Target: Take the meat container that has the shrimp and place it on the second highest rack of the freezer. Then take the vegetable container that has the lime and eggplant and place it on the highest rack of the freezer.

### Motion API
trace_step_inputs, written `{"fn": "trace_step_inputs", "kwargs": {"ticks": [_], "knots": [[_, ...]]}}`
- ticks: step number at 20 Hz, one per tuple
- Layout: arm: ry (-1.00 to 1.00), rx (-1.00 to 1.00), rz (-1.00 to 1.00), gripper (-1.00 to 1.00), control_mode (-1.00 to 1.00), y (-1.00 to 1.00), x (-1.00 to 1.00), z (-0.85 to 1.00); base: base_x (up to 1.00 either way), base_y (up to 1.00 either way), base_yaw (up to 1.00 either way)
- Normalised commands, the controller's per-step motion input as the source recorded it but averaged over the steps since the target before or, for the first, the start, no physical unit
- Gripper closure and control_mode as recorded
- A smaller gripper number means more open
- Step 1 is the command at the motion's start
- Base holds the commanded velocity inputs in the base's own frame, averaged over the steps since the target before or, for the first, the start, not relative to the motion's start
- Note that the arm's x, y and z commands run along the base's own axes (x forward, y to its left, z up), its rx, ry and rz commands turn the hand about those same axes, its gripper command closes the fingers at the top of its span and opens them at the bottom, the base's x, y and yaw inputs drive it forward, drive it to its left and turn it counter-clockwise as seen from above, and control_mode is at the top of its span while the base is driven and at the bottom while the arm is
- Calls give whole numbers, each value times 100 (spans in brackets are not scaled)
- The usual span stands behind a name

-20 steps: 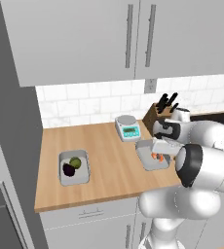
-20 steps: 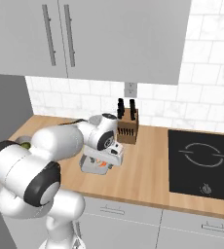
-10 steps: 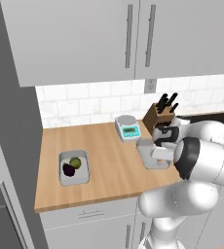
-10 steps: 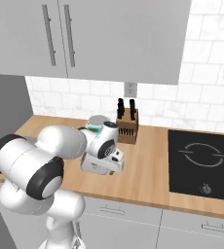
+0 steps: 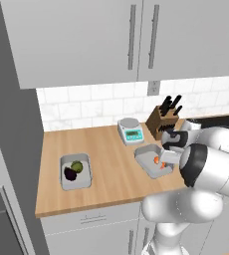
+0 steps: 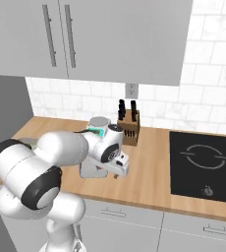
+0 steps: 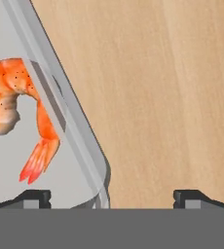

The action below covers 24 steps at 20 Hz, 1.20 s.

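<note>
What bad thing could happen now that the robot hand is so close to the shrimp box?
1. In the hand view the gripper is open, straddling the wall of the shrimp container. Such a thin edge hold might let the tray tilt when lifted, and the shrimp could slide out.
2. The knife block and kitchen scale stand close behind the tray on the counter; a wide arm swing might bump them.

shrimp (image 7: 9,99): orange-pink, dark speckles, paler belly | meat container (image 7: 80,141): pale grey, see-through rim | table (image 5: 111,164): light wood grain | lime (image 5: 76,166): green | eggplant (image 5: 70,174): dark purple | vegetable container (image 5: 75,182): grey | scale (image 5: 130,131): grey, green display | knife block (image 5: 160,123): brown, black handles | tool (image 7: 111,197): dark tips
</note>
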Motion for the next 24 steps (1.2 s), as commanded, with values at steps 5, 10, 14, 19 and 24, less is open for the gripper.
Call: {"fn": "trace_step_inputs", "kwargs": {"ticks": [5,10,14,19,24], "knots": [[0,0,-1,-100,-100,0,0,-3,0,0,0],[0,0,0,-100,-100,0,0,-21,0,0,0],[0,0,0,-100,-100,0,0,-30,0,0,0],[0,0,0,100,-100,5,0,-5,0,0,0],[0,0,0,100,-100,5,0,-2,0,0,0]]}}
